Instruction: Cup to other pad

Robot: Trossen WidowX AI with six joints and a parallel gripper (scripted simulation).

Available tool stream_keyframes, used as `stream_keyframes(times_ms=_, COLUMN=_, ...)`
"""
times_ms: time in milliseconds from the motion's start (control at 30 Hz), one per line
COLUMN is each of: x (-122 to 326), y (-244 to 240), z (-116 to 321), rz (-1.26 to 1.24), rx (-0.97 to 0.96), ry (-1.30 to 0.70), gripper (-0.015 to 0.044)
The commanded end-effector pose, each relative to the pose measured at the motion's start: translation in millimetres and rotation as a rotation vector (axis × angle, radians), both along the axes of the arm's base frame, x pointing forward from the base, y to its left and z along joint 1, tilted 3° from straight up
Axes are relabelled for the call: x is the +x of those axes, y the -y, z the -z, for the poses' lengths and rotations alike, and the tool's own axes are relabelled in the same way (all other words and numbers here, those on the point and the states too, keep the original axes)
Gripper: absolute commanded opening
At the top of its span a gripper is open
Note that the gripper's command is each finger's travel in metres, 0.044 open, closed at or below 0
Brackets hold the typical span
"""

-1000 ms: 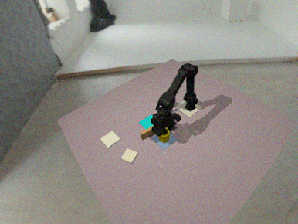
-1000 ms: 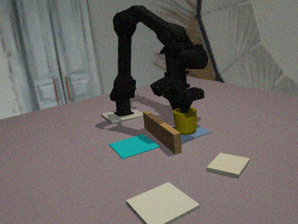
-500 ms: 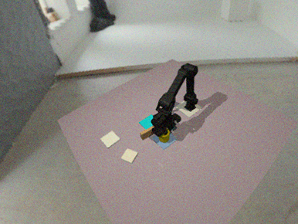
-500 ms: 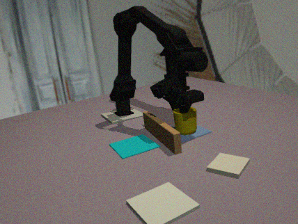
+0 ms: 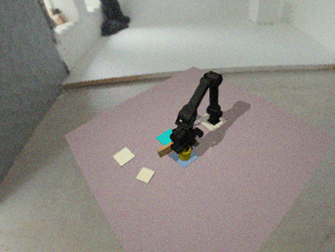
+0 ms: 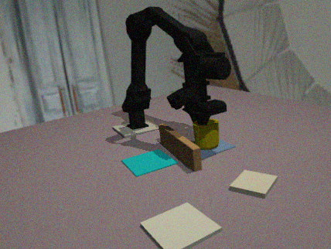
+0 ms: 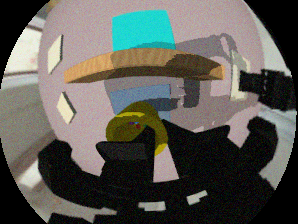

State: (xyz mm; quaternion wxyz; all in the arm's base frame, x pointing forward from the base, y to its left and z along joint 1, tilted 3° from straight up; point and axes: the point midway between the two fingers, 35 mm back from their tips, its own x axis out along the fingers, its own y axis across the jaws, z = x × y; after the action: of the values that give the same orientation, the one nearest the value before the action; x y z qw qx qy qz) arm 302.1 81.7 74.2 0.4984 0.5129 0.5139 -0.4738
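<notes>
Soft pink table top (image 5: 267,161) (image 6: 77,205) (image 7: 90,30), bright teal pad (image 5: 164,137) (image 6: 148,163) (image 7: 142,30) and blue pad (image 5: 186,162) (image 6: 226,147) (image 7: 135,97) lying flat, long wooden block (image 5: 163,151) (image 6: 178,147) (image 7: 120,62) standing between, big cream tile (image 5: 124,156) (image 6: 181,225) (image 7: 55,53) and small cream tile (image 5: 145,175) (image 6: 253,182) (image 7: 65,107) well apart from the pale plate (image 5: 207,124) (image 6: 121,130) (image 7: 235,91) under the robot's foot.

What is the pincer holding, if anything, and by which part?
The yellow cup, by its side wall at the rim: one fingertip of the pincer is inside, the other outside.
</notes>
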Motion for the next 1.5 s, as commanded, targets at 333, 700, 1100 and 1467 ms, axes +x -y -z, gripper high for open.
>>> stream_keyframes(times_ms=333, x=1.5, y=0.4, z=-12.5, rz=0.001, rx=0.001, ry=0.000, gripper=0.0000)
stream_keyframes(times_ms=700, x=2.7, y=2.0, z=-44.2, rz=0.002, rx=0.002, ry=-0.002, gripper=0.0000)
stream_keyframes(times_ms=1100, x=1.4, y=4.7, z=-76.6, rz=0.004, rx=0.003, ry=-0.004, gripper=0.0000)
stream_keyframes(times_ms=1467, x=-0.1, y=6.6, z=-79.2, rz=0.008, rx=-0.002, ry=-0.007, gripper=0.0000)
